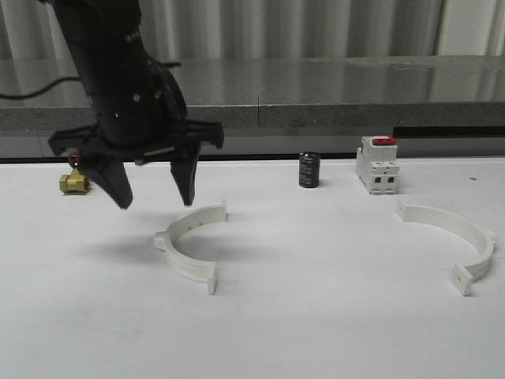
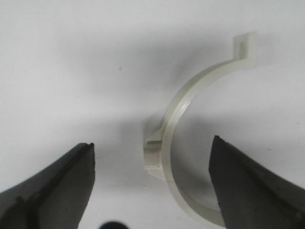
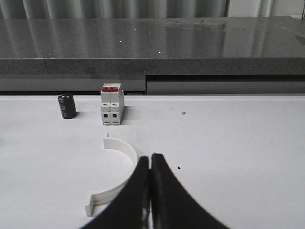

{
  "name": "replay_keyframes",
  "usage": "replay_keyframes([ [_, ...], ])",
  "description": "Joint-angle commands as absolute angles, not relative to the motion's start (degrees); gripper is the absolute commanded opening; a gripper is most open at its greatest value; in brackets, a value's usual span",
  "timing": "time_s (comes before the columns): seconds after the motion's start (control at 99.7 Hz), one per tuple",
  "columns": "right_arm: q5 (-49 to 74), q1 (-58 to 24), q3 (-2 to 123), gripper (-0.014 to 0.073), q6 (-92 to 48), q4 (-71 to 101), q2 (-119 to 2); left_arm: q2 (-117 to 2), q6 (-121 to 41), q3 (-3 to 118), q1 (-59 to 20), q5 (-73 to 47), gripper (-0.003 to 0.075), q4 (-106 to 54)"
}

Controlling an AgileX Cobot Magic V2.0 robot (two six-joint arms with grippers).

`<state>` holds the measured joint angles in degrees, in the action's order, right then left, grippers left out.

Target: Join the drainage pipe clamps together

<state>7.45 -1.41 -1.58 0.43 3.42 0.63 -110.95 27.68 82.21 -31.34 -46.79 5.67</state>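
Left clamp half [image 1: 189, 245] just below the spread left pincer [image 1: 154, 185] — untouched.

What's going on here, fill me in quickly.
The left end effector hangs open above the left clamp half, which lies flat on the white table, not yet gripped. The right clamp half lies apart on the far right, near the breaker block with a red top. The right end effector is shut, holding nothing. Nothing is joined yet.
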Motion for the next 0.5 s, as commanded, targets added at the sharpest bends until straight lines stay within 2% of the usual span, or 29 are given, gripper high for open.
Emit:
replay_keyframes([
  [0.0,2.29,-1.07,-0.62,-0.0067,0.0,3.31,1.71,-103.05,26.39,83.84,-30.7,-43.89,0.0494,8.21],
  [0.301,2.29,-1.07,-0.62,-0.0067,0.0,3.31,1.71,-86.87,15.92,83.0,-20.32,-44.64,0.0489,9.53],
  [0.491,2.29,-1.07,-0.62,-0.0067,0.0,3.31,1.71,-76.82,8.45,76.83,-14.46,-44.09,0.0489,9.53],
])
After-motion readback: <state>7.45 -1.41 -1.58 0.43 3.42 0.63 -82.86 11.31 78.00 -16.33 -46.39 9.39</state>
